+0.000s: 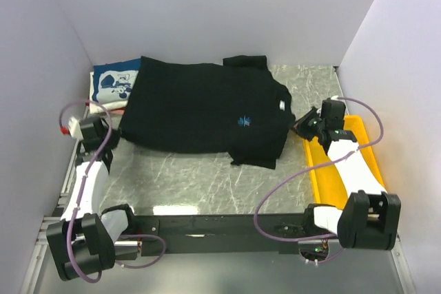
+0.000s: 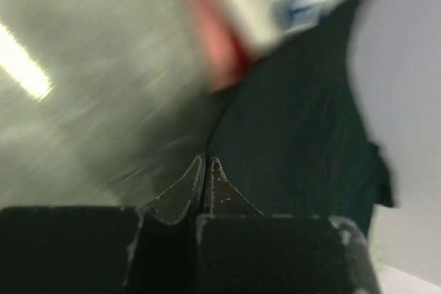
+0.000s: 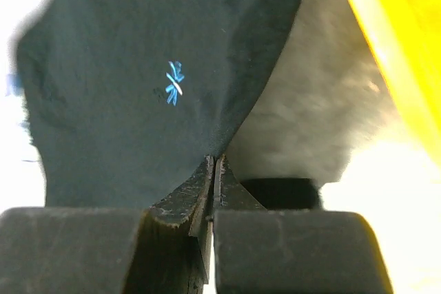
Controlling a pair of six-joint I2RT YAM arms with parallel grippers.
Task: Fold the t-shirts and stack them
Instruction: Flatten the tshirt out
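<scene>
The large black t-shirt (image 1: 200, 111) is held stretched between my grippers above the table, its blue starburst mark (image 1: 242, 121) facing up; the mark also shows in the right wrist view (image 3: 173, 82). A folded blue t-shirt (image 1: 114, 82) with a white print lies at the back left, partly under the black one, with a white edge (image 1: 96, 98) beneath it. A blurred red cloth (image 2: 220, 46) shows in the left wrist view. My left gripper (image 1: 111, 137) (image 2: 205, 160) is shut at the black shirt's left hem. My right gripper (image 1: 298, 127) (image 3: 215, 160) is shut at its right edge. The black shirt's edge is pinched in the tips of both pairs of jaws.
A yellow plastic tray (image 1: 324, 177) lies along the right side under my right arm, and shows in the right wrist view (image 3: 393, 39). White walls close in the left, back and right. Bare marbled tabletop (image 1: 207, 177) lies in front of the black shirt.
</scene>
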